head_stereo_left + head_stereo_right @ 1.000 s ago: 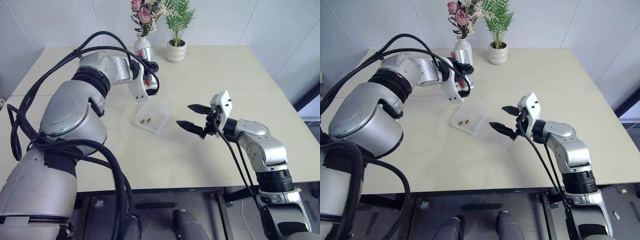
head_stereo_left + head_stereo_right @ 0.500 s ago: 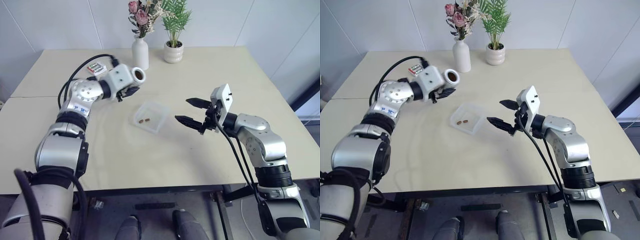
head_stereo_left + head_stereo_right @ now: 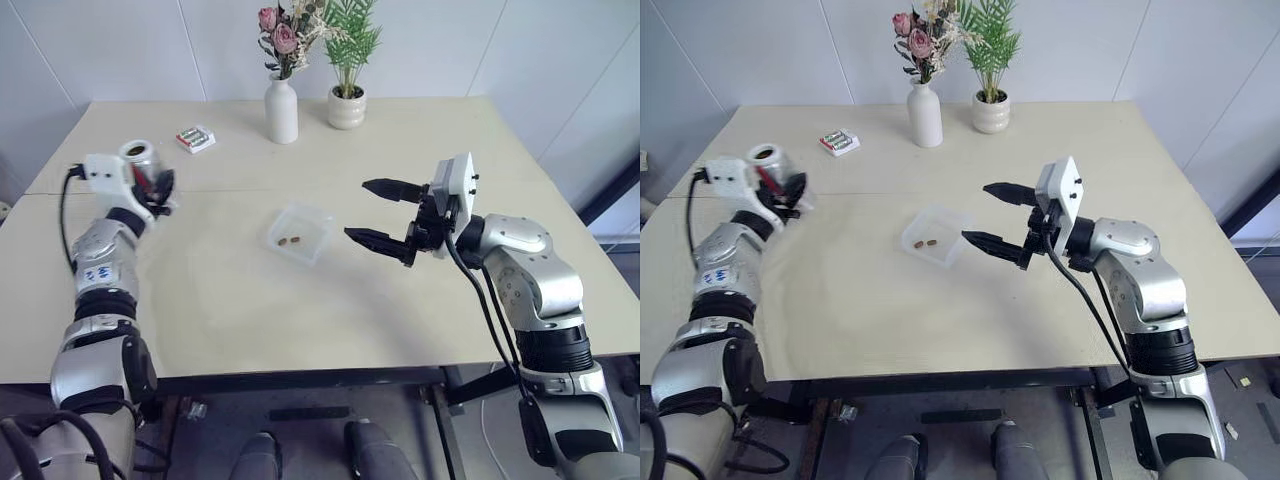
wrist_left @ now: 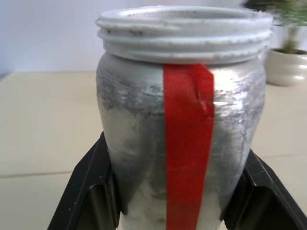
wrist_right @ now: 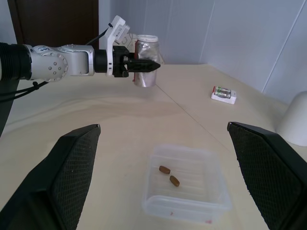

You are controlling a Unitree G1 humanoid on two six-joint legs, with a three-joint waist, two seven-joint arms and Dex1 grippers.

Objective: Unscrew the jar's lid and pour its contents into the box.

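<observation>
The jar (image 4: 182, 120), silver with a red strip down its side, stands upright with its threaded mouth bare. My left gripper (image 3: 152, 186) is shut on it at the table's far left (image 3: 767, 165), a black finger (image 4: 91, 191) on each side. The box (image 3: 318, 215) rests mid-table with the contents, two small brown pieces (image 5: 169, 175), inside. My right gripper (image 3: 357, 209) hangs open just right of the box, above the table, with nothing between its fingers (image 5: 72, 167). The lid is out of view.
A white vase of flowers (image 3: 282, 108) and a small potted plant (image 3: 347, 100) stand at the table's back edge. A white pack of green batteries (image 3: 195, 137) lies back left. A seam crosses the table (image 3: 230, 330) on the left.
My left arm has swung the jar from over the box out to the far left and rolled it upright. The right gripper has risen slightly, still open.
</observation>
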